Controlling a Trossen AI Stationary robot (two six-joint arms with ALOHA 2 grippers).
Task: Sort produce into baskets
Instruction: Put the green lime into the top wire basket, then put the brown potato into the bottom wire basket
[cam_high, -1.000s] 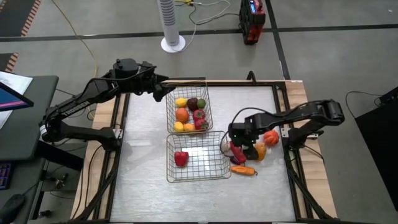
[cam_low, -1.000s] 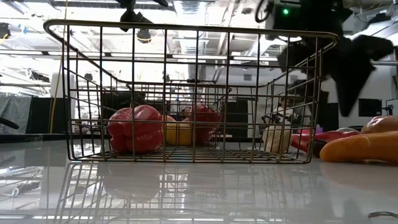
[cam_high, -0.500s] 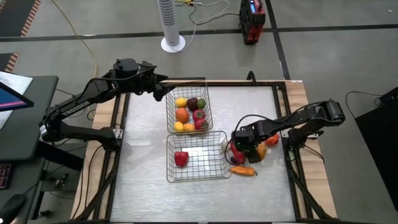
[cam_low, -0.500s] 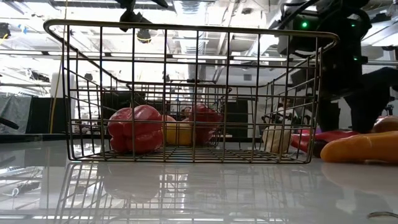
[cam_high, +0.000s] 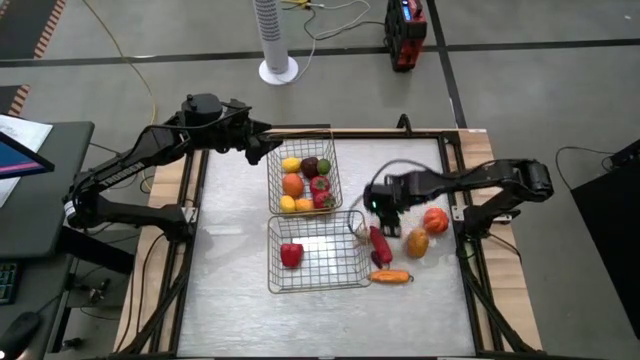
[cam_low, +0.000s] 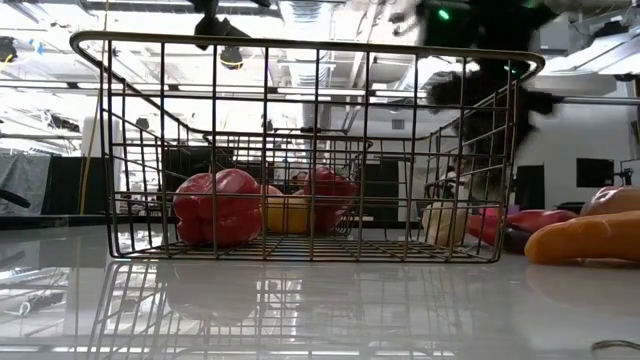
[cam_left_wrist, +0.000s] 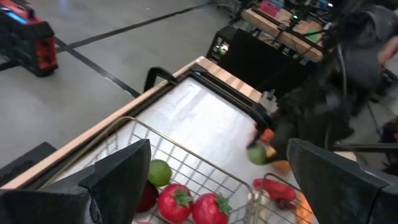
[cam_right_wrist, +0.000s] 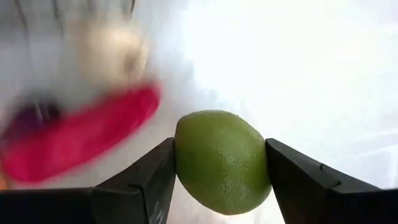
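Note:
My right gripper (cam_high: 384, 204) is shut on a green round (cam_right_wrist: 222, 160), above the table right of the baskets; the round also shows in the left wrist view (cam_left_wrist: 257, 154). The far wire basket (cam_high: 272, 186) holds yellow, orange, red, dark and green pieces. The near wire basket (cam_high: 272, 262) holds a red pepper (cam_high: 291, 254). A red chili (cam_high: 381, 245), an orange carrot (cam_high: 390, 276) and two orange-red rounds (cam_high: 427, 231) lie on the table. My left gripper (cam_high: 264, 141) is open and empty over the far basket's far left corner. My right gripper pinches the green round between its two fingers, one on each of its opposite sides (cam_right_wrist: 185, 163). The fingers come from above, pointing down. The round is lifted clear of the table, above the red chili (cam_right_wrist: 81, 134).
A whitish piece (cam_low: 443, 222) lies by the near basket's right side. The table's raised frame (cam_high: 455, 180) runs close to the right of the loose produce. Bare table surface (cam_high: 230, 250) lies left of the baskets.
My right gripper went down and toward the near edge onto the loose produce, then came up and back toward the far edge with the green round, which is now lifted clear of the table.

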